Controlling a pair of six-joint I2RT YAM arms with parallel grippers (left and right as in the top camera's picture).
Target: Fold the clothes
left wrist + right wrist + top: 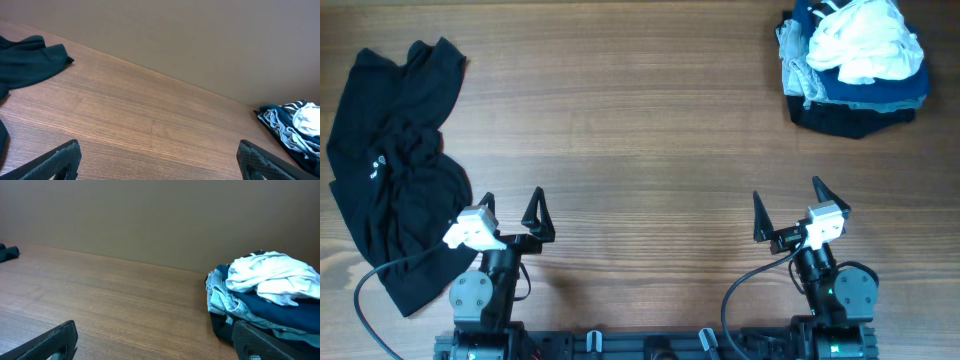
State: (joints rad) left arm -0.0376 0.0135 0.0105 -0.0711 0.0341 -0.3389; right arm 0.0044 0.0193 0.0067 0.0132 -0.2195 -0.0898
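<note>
Both arms sit at the near edge of the bench (640, 130), one towards each near corner, and neither is over any clothing. The left jaws are spread wide and hold nothing. In the left wrist view one dark finger (62, 157) shows low at each side of the frame, with bare wood between them. The right jaws are just as wide open and also empty, and their fingers (60, 337) frame bare wood in the same way.

The black garment (400, 170) lies crumpled and unfolded along the left edge of the bench. It runs from near the far left corner down to just beside the left arm's base. From the left wrist I see only a fold of it (25, 62) at the left of the frame. The right wrist catches just a scrap (9, 252) far off.

The pile of clothes (855, 60) sits in the far right corner, well apart from both arms. A rumpled white garment (865, 40) lies on top, with dark blue and grey-blue pieces under it. The right wrist camera shows that stack (265, 295) clearly, white piece (270, 277) uppermost. The left wrist sees only its edge (292, 125) at the far right.
</note>
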